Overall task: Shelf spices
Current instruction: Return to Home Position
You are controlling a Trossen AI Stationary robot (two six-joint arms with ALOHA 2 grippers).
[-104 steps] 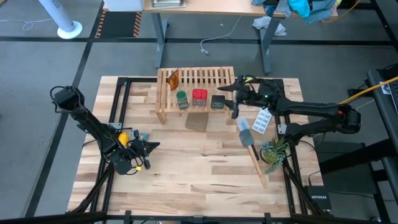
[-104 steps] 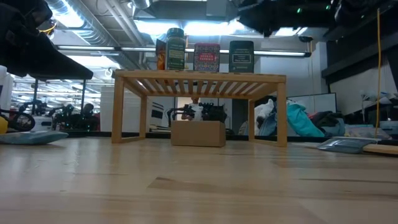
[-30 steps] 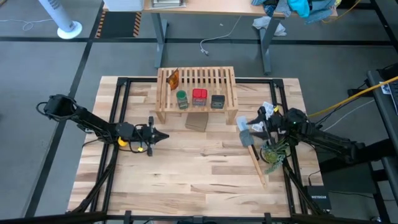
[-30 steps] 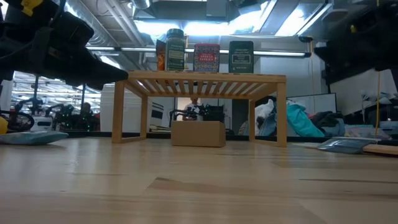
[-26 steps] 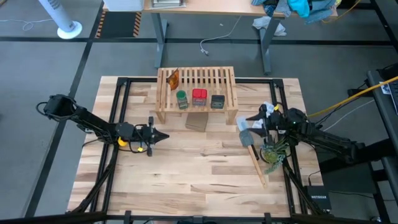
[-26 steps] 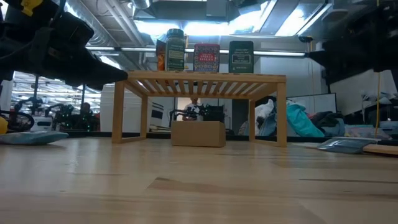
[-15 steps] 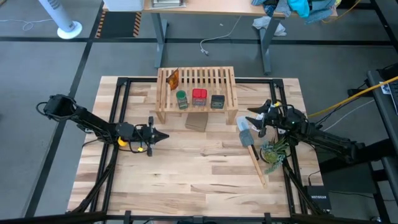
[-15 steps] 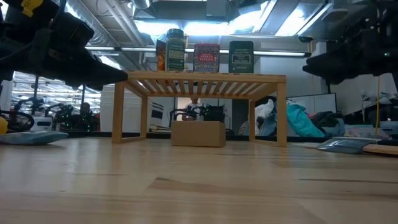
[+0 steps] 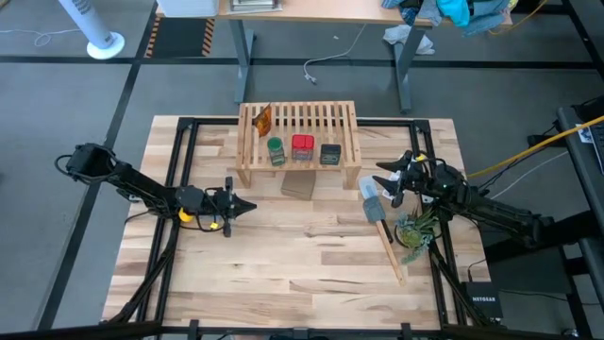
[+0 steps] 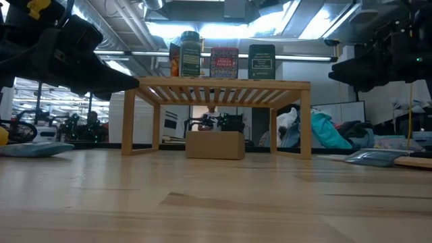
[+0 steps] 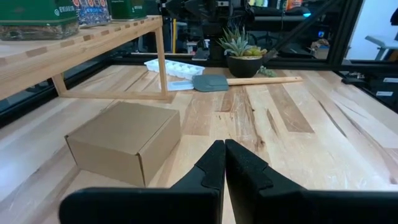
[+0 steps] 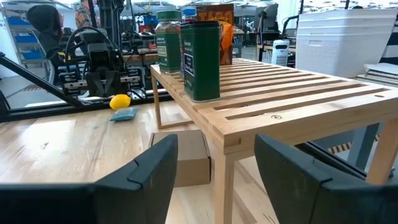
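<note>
On the high view the four spices all stand on the wooden shelf (image 9: 321,118), which sits at 12 o'clock on the plank table (image 9: 311,274). The orange packet (image 9: 263,119) stands apart at the shelf's 10 o'clock corner. The green jar (image 9: 276,150), the red jar (image 9: 302,145) and the dark box-like jar (image 9: 330,154) form a row along its 6 o'clock edge, upright and near one another without touching. A cardboard box (image 9: 298,184) rests on the table just at 6 o'clock of the shelf, partly under its edge.

The right gripper (image 9: 385,181) hangs at about 4 o'clock from the shelf, apart from it and facing it. Its own wrist view shows the two fingers spread wide with nothing between them. Under and beside that arm lie the grey spatula (image 11: 214,82), the white ice-cube tray (image 11: 176,66) and the potted plant (image 11: 239,50). The left gripper (image 9: 247,207) sits at 9 o'clock of the table centre, low over the boards, its fingers pressed together on nothing.

With every container up on the slats, the shelving itself looks finished, and the step in hand appears to be drawing the arms back to rest. The left arm seems already close to that pose. The next move likely falls to the right arm: it should fold back toward its base at 3 o'clock, lifting enough to clear the spatula, tray and plant, and pulling away from the shelf's leg so the row of jars is not jogged.
</note>
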